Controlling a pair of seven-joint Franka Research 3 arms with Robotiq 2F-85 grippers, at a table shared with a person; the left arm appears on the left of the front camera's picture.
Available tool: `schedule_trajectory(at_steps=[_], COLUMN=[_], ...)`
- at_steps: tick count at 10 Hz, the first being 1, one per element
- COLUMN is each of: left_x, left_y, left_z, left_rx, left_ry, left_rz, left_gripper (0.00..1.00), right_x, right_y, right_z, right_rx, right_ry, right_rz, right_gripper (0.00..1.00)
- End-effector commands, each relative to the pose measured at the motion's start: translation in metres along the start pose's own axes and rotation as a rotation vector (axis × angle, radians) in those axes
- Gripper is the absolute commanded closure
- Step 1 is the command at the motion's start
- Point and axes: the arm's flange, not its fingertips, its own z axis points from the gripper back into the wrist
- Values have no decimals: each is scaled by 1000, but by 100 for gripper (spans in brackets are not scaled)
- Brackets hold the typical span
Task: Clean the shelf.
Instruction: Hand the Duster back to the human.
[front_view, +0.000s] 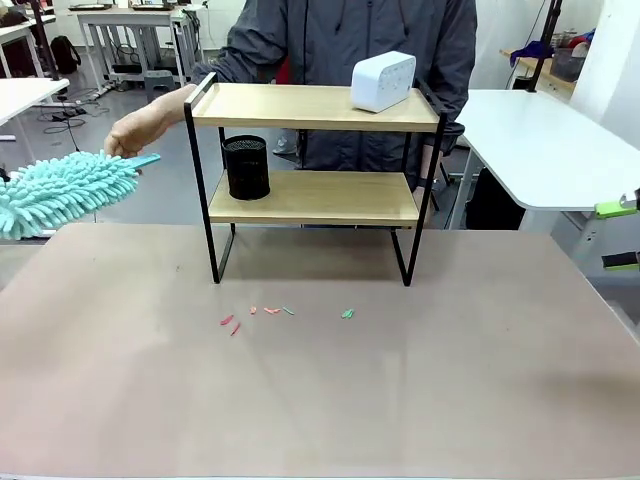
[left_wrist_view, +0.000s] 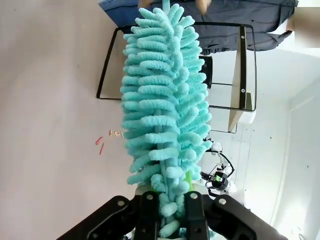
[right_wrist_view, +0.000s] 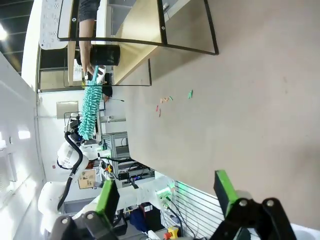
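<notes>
The shelf (front_view: 315, 108) stands mid-table, two light wooden boards in a black frame; its frame (left_wrist_view: 240, 75) lies behind the duster in the left wrist view. A white box (front_view: 383, 80) sits on the top board and a black mesh cup (front_view: 246, 167) on the lower one. A fluffy teal duster (front_view: 60, 190) hangs left of the shelf. A person's hand (front_view: 140, 128) holds its handle. My left gripper (left_wrist_view: 170, 200) is shut on the duster's (left_wrist_view: 162, 100) fluffy end. My right gripper (front_view: 620, 235) stands open at the right edge, nothing between its fingers (right_wrist_view: 225, 192).
Small red and green scraps (front_view: 270, 312) lie on the tabletop (front_view: 320, 400) in front of the shelf, also in the right wrist view as scraps (right_wrist_view: 165, 102). The person stands behind the shelf. A white table (front_view: 550, 140) is at the far right.
</notes>
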Motion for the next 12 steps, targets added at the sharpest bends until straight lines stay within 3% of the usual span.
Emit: schedule_trajectory(at_steps=[1,4,5,6,7,8,9,12], left_x=[-3,-3,-2,-1,-2,-5,-9,-36], left_y=[4,4,3,3,2,0,1,16], left_z=[-2,-2,-4,-4,-5,-5,-6,-46], left_rx=[-17,-17,4,8,-4,-7,-31,-213], left_ry=[-10,-10,4,-15,-5,8,22,111], left_rz=[-11,-11,4,27,27,18,22,99], left_gripper=[100,100,27,27,0,23,0,0], right_x=[1,1,1,1,1,1,1,1], right_y=[-3,-3,-3,-3,-3,-3,-3,-3], right_z=[5,5,5,5,5,5,5,5], right_rx=[-5,-5,-5,-5,-5,-5,-5,-5], right_ry=[10,10,10,10,10,10,10,10], right_rz=[25,25,25,25,25,25,25,25], right_gripper=[0,0,0,0,0,0,0,0])
